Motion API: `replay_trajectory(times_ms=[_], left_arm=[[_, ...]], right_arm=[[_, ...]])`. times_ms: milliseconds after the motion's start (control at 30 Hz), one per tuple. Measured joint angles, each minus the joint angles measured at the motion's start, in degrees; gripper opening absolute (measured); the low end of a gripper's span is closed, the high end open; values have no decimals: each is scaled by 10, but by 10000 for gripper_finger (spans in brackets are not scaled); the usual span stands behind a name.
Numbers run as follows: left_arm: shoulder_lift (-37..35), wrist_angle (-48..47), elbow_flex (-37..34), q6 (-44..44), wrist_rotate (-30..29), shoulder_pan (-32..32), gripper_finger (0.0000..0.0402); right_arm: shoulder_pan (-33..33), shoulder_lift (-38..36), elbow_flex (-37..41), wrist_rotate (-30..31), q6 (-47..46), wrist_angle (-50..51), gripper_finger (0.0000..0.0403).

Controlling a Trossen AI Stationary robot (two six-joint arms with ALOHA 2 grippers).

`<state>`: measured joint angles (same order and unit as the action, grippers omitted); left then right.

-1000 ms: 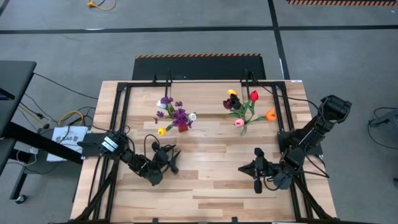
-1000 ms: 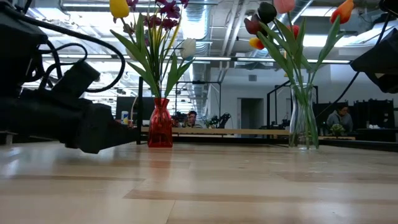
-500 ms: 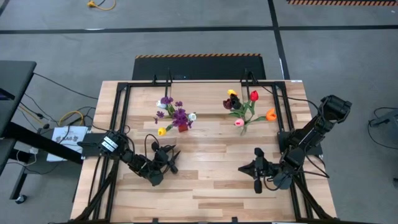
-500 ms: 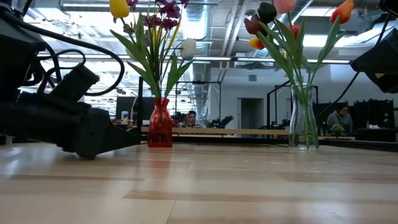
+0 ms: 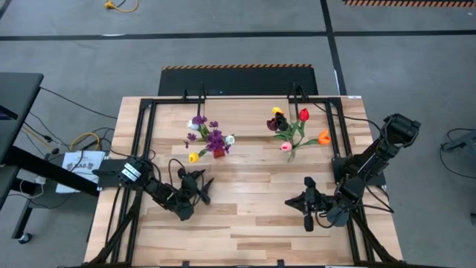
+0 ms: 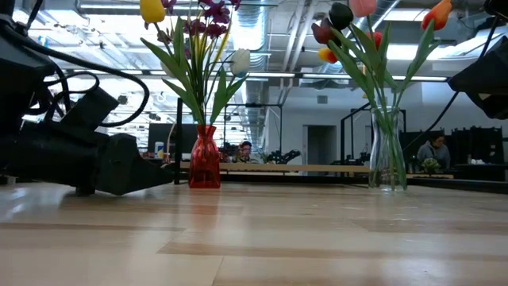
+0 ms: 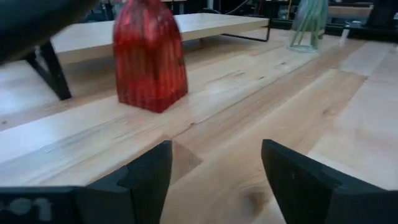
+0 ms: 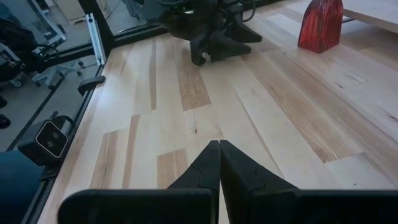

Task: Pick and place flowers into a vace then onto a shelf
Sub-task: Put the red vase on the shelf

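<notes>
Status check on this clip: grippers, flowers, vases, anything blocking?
Left gripper open, empty, low on table facing red vase. Right gripper shut, empty, parked. Flowers in red vase, tulips in clear vase; both on table, not shelf. Nothing blocking.

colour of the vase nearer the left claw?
Red vase, translucent and ribbed; clearest in the left wrist view.

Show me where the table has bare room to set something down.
Biggest free patch: the table's near strip and the middle between the left gripper and right gripper. Also bare: the gap between the red vase and the clear vase. Crowded: around both vases, under the flowers, and along the shelf behind them.
</notes>
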<state>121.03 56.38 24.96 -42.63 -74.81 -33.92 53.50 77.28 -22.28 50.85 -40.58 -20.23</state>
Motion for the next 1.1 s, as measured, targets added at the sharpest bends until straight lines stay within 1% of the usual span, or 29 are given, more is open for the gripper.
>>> replay_trajectory(times_ms=[100,200,367,533,600,800,1000,1100], left_arm=[[0,-1,-2,-12,-4,8,262],[0,-3,-2,1,0,24,283],[-2,-1,-1,27,18,56,302],[-3,4,0,56,58,84,305],[-3,3,0,62,64,91,305],[-3,-31,0,28,65,95,305],[-3,-29,2,29,93,96,305],[-3,-28,3,29,94,96,305]], right_arm=[[0,0,0,0,0,0,0],[0,0,0,0,0,0,0],[0,0,0,0,0,0,0],[0,0,0,0,0,0,0],[0,0,0,0,0,0,0],[0,0,0,0,0,0,0],[0,0,0,0,0,0,0],[0,0,0,0,0,0,0]])
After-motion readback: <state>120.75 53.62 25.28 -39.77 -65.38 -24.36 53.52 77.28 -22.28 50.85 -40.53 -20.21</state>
